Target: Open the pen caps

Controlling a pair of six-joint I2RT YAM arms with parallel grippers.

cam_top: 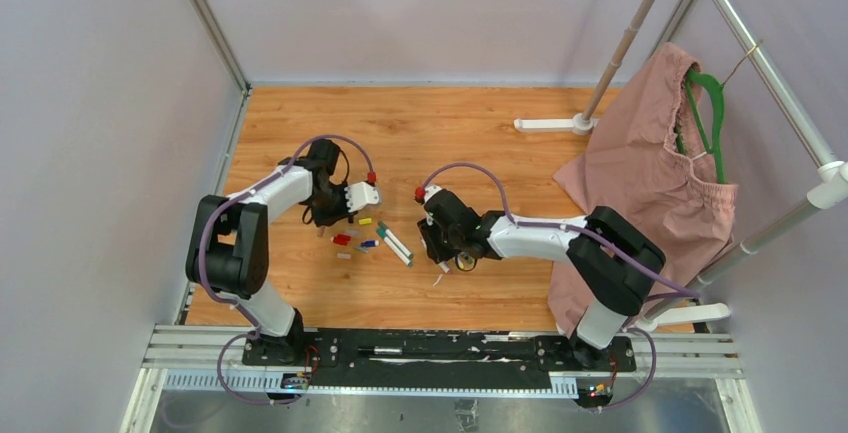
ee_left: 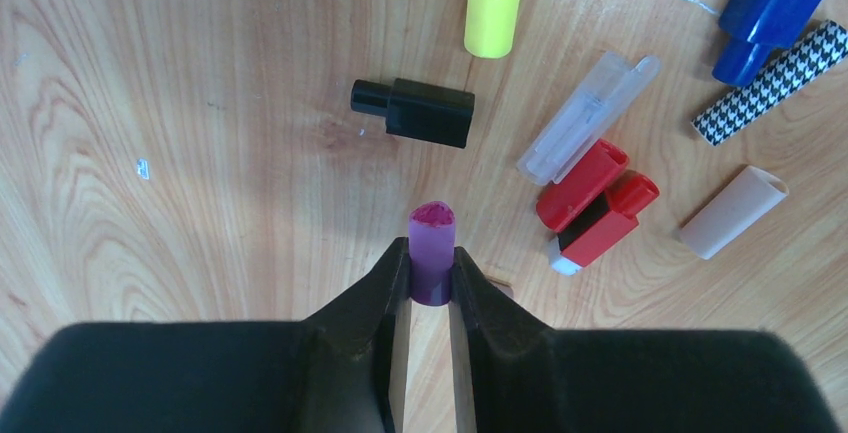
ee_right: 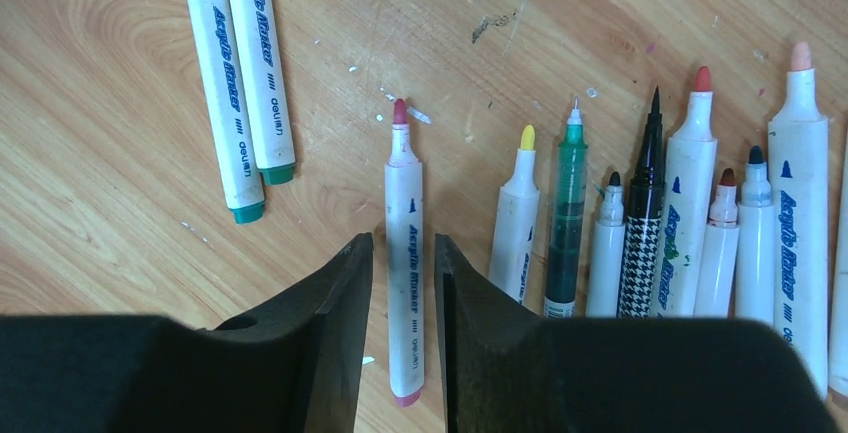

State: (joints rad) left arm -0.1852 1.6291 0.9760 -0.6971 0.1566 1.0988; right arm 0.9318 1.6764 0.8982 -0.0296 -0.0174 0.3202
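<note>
My left gripper [ee_left: 432, 265] is shut on a short purple pen cap [ee_left: 432, 228], held just above the wood floor. Loose pen caps lie beyond it: yellow [ee_left: 495, 3], black [ee_left: 415, 111], clear [ee_left: 588, 118], two red [ee_left: 598, 203], blue [ee_left: 775, 3], houndstooth [ee_left: 770, 83] and beige [ee_left: 733, 211]. My right gripper [ee_right: 403, 243] is open, its fingers either side of a white marker [ee_right: 403, 183] with a bare pink-red tip. That marker lies on the wood with a gap to each finger. In the top view the left gripper [cam_top: 362, 196] and right gripper [cam_top: 442, 253] flank the cap pile [cam_top: 355, 235].
A row of uncapped markers [ee_right: 650, 213] lies just right of the right gripper. Two white markers with green ends [ee_right: 245, 83] lie to its upper left. A pink cloth on a green hanger [cam_top: 650, 173] and a white rack foot [cam_top: 550, 125] stand at the right.
</note>
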